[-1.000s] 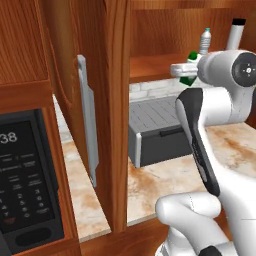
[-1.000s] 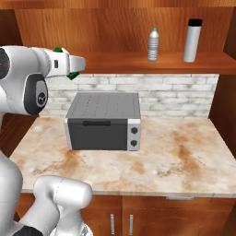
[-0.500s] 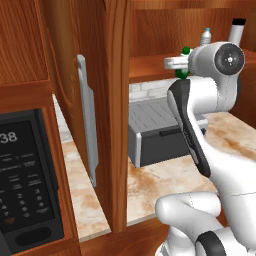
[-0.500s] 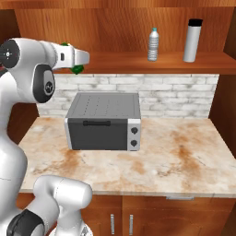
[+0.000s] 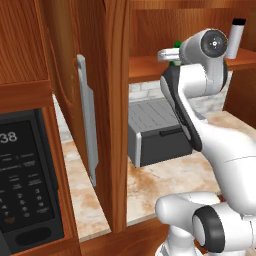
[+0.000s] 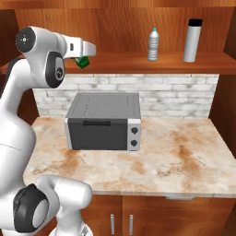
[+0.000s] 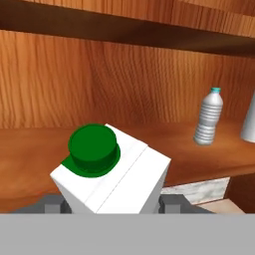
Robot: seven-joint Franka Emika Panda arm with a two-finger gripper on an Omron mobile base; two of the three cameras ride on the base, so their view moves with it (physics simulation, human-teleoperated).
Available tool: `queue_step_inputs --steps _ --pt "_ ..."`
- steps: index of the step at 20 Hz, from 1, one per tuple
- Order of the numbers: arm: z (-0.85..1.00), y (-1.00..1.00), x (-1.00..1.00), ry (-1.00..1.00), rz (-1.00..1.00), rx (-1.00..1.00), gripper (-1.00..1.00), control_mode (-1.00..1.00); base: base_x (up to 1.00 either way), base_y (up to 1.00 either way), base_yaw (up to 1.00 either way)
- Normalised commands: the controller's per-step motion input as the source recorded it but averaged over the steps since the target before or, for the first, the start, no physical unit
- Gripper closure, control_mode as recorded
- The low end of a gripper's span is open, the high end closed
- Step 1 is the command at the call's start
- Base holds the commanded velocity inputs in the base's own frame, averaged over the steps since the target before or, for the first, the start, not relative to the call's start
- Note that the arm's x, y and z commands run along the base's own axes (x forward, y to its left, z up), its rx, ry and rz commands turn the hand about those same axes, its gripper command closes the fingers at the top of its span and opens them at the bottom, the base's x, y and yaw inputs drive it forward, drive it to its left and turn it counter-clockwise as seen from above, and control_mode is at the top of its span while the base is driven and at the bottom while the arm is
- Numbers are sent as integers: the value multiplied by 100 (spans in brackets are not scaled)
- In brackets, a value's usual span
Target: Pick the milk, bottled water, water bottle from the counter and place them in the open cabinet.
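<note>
Reddish-brown wood lines the open cabinet (image 6: pixel 138 27), whose plank shelf runs above a white-brick wall. At that shelf's left end the milk (image 7: pixel 112 172) sits clamped in the claw (image 7: pixel 112 204), the carton filling the gap between the two dark finger tips with its green cap and white peaked top pointing up. In the right base view the milk (image 6: pixel 83 61) shows as a patch of green under the hand's white nose, level with the front edge of the shelf; whether it touches the plank cannot be told. Further right on the same shelf stands the bottled water (image 6: pixel 153 44), upright, and beyond it the water bottle (image 6: pixel 192 40), also upright, the two well apart. Below, a grey toaster oven (image 6: pixel 103 121) rests on the bench (image 6: pixel 184 161).
</note>
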Motion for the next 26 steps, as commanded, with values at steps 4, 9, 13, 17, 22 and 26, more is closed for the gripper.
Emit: queue_step_inputs --steps 4,9,13,17,22,26 --pt "0 0 45 0 0 0 100 -100 0 0 0" --pt "0 0 39 0 0 0 100 -100 0 0 0" --pt "0 -2 34 0 0 0 100 -100 0 0 0" --pt "-4 -7 29 0 0 0 100 -100 0 0 0" --pt "-10 -16 8 0 0 0 100 -100 0 0 0" --pt "-22 -18 0 0 0 0 100 -100 0 0 0"
